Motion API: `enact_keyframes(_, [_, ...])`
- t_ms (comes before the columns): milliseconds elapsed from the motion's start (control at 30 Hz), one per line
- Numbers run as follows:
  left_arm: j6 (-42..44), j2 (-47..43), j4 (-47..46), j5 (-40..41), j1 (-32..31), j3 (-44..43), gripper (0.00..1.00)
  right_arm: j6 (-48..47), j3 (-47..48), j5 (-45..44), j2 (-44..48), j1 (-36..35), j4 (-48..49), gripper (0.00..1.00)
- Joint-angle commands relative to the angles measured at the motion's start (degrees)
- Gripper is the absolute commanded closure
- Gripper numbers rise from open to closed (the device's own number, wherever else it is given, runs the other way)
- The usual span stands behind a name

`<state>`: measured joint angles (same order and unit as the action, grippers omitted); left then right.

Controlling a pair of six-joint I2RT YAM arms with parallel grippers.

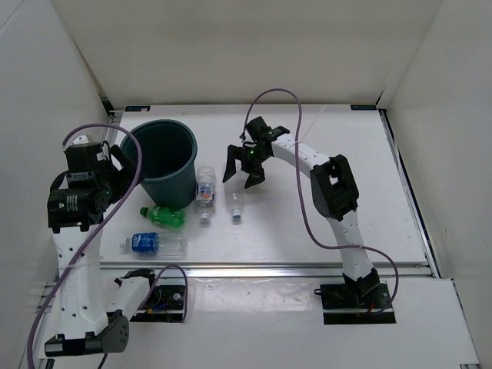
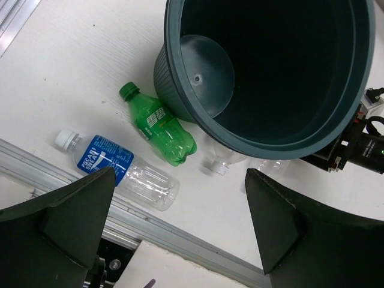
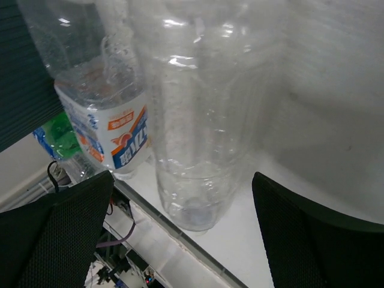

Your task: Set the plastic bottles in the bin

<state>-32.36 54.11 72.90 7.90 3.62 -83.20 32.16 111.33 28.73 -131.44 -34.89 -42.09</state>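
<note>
The dark teal bin (image 1: pixel 162 160) stands upright at the back left; it fills the upper right of the left wrist view (image 2: pixel 270 72). Four bottles lie in front of it: the white-red labelled one (image 1: pixel 204 192), the nearly plain clear one (image 1: pixel 235 201), the green one (image 1: pixel 163 216) and the blue-labelled one (image 1: pixel 156 244). My right gripper (image 1: pixel 242 174) is open, just above the plain bottle (image 3: pixel 192 120), its fingers on either side of it. My left gripper (image 1: pixel 123 165) is open and empty, raised beside the bin's left rim. Its view shows the green bottle (image 2: pixel 159 125) and blue-labelled bottle (image 2: pixel 117 169).
White walls enclose the table on the left, back and right. A metal rail (image 1: pixel 292 269) runs along the near edge. The labelled bottle (image 3: pixel 105 114) lies close beside the plain one.
</note>
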Motion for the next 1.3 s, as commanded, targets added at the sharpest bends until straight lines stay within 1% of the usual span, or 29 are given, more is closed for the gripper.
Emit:
enact_keyframes(0, [0.28,1.69,0.83,-0.34,-0.19,-2.31,0.0,0.01,1.97,0.9,-1.1,0.27,2.01,0.0])
enact_keyframes(100, [-0.25,2.41,1.36,0.18,-0.19,-3.11,0.0,0.01,1.35,0.89,-2.24,0.27,2.71,0.11])
enact_keyframes(133, [-0.25,2.93,2.06,0.71,-0.19,-3.11,0.0,-0.52,1.35,0.89,-2.24,0.87,2.71,0.19])
enact_keyframes(167, [-0.77,2.93,2.07,0.71,-0.19,-3.11,0.0,-0.52,0.74,0.89,-2.24,0.88,2.71,0.21])
enact_keyframes(200, [-0.78,2.93,2.07,0.71,-0.19,-2.59,0.0,-0.52,0.73,0.89,-2.24,0.88,2.71,0.21])
enact_keyframes(300, [-1.3,2.32,2.59,1.23,-0.19,-1.88,0.0,-1.66,0.21,0.89,-2.24,1.41,2.71,0.32])
enact_keyframes(367, [-1.3,1.7,2.59,1.94,-0.19,-1.35,0.0,-2.28,0.2,1.42,-1.55,2.55,2.71,0.37])
enact_keyframes(400, [-1.3,1.7,2.59,1.94,-0.19,-1.35,0.0,-2.28,0.2,1.94,-1.54,2.55,2.71,0.37])
enact_keyframes(433, [-1.3,1.01,2.59,2.46,-0.19,-0.83,0.0,-2.28,0.2,2.46,-1.54,3.07,2.71,0.36])
enact_keyframes(467, [-1.3,1.0,2.59,2.47,-0.19,-0.83,0.0,-2.28,0.2,2.47,-1.54,3.08,2.71,0.22])
enact_keyframes(500, [-1.3,1.0,2.59,2.47,-0.19,-0.83,0.0,-2.28,1.16,3.25,-1.54,3.08,2.71,0.13])
enact_keyframes(533, [-1.3,1.0,2.59,2.47,-0.19,-0.83,0.0,-2.28,2.04,4.31,-2.93,3.08,2.71,0.08])
enact_keyframes(567, [-1.3,1.0,2.59,2.47,-0.19,-0.83,0.0,-2.28,2.92,4.32,-3.56,3.08,2.71,0.0])
enact_keyframes(667, [-0.78,1.0,3.2,2.47,-0.19,-0.83,0.0,-0.79,5.82,4.84,-6.54,3.08,3.24,0.0])
enact_keyframes(767, [-0.25,1.0,4.43,2.47,-0.19,-1.35,0.0,-0.79,6.53,5.37,-9.01,3.08,4.37,0.0])
enact_keyframes(800, [-0.25,1.0,5.22,2.47,-0.19,-1.87,0.0,-0.79,5.92,6.07,-9.01,3.08,4.38,0.05])
enact_keyframes(867, [0.36,1.52,5.84,2.47,-0.19,-2.66,0.0,-0.79,4.35,6.6,-10.24,3.08,5.0,0.12])
enact_keyframes(900, [0.37,1.53,5.85,2.47,-0.19,-2.67,0.0,-0.79,3.81,6.6,-10.24,3.08,5.0,0.2])
enact_keyframes(967, [0.89,1.53,6.46,2.47,-0.19,-3.89,0.0,-1.57,1.1,5.9,-10.24,3.08,5.0,0.3])
enact_keyframes(1000, [0.89,1.53,6.46,3.17,-0.19,-3.9,0.0,-2.19,-0.22,5.38,-8.42,3.08,5.0,0.36])
enact_keyframes(1033, [0.89,1.53,6.46,3.87,-0.19,-4.51,0.0,-2.19,-1.63,4.85,-7.09,3.08,5.52,0.45])
enact_keyframes(1067, [0.89,1.53,6.46,3.88,-0.19,-5.56,0.0,-2.71,-2.95,3.71,-5.6,3.69,5.52,0.47])
enact_keyframes(1100, [0.89,1.53,5.77,6.05,-0.19,-6.27,0.0,-2.72,-5.57,3.0,-1.58,3.69,5.52,0.51])
enact_keyframes(1133, [0.89,1.53,5.24,6.77,-0.19,-7.67,0.0,-2.72,-6.81,2.48,0.89,4.48,6.22,0.51])
enact_keyframes(1167, [1.85,0.83,3.49,6.78,-0.19,-7.68,0.0,-2.72,-7.7,1.51,5.79,5.09,6.75,0.51])
enact_keyframes(1200, [2.38,-0.05,2.34,7.65,-0.19,-8.2,0.0,-2.11,-7.71,0.63,8.1,5.1,6.75,0.51])
enact_keyframes(1233, [2.39,-1.1,1.2,9.22,-0.19,-7.25,0.0,-2.1,-6.92,-0.42,10.3,5.1,6.75,0.53])
enact_keyframes(1267, [2.39,-2.41,-0.2,9.85,-0.19,-6.11,0.0,-1.06,-5.87,-1.56,14.15,5.1,6.06,0.53])
